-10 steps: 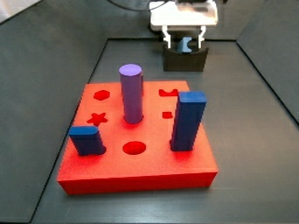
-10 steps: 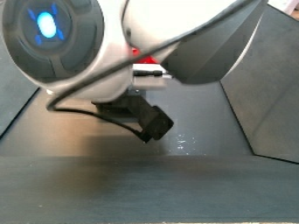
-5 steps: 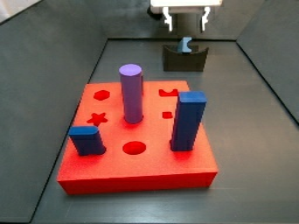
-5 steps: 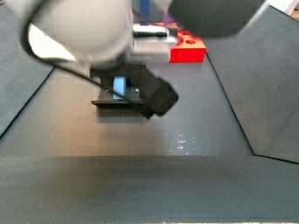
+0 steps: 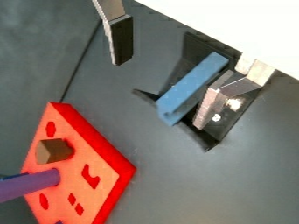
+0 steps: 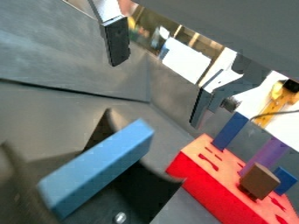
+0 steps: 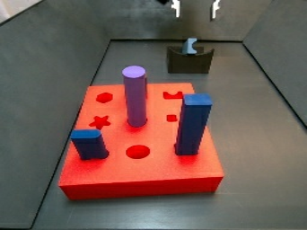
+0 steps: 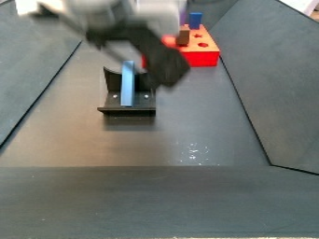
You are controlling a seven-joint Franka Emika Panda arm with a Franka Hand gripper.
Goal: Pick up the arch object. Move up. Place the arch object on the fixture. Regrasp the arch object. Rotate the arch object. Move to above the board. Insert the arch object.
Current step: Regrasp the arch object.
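My pincer [image 5: 176,66] hangs open above the fixture [image 7: 189,61], its fingers [image 5: 117,37] silver plates with dark pads. The fixture is olive-black, and the arch object [image 7: 189,46] standing in it is pale grey-blue, brighter blue in a wrist view [image 5: 191,88]. Away from the fixture, the board [image 7: 142,144] is plain red with darker cut-out holes. On it a purple cylinder [image 7: 135,94] rises between two saturated-blue square pegs, the taller [image 7: 193,124] and the shorter [image 7: 86,144]. The table [image 7: 258,117] around the fixture is dark grey.
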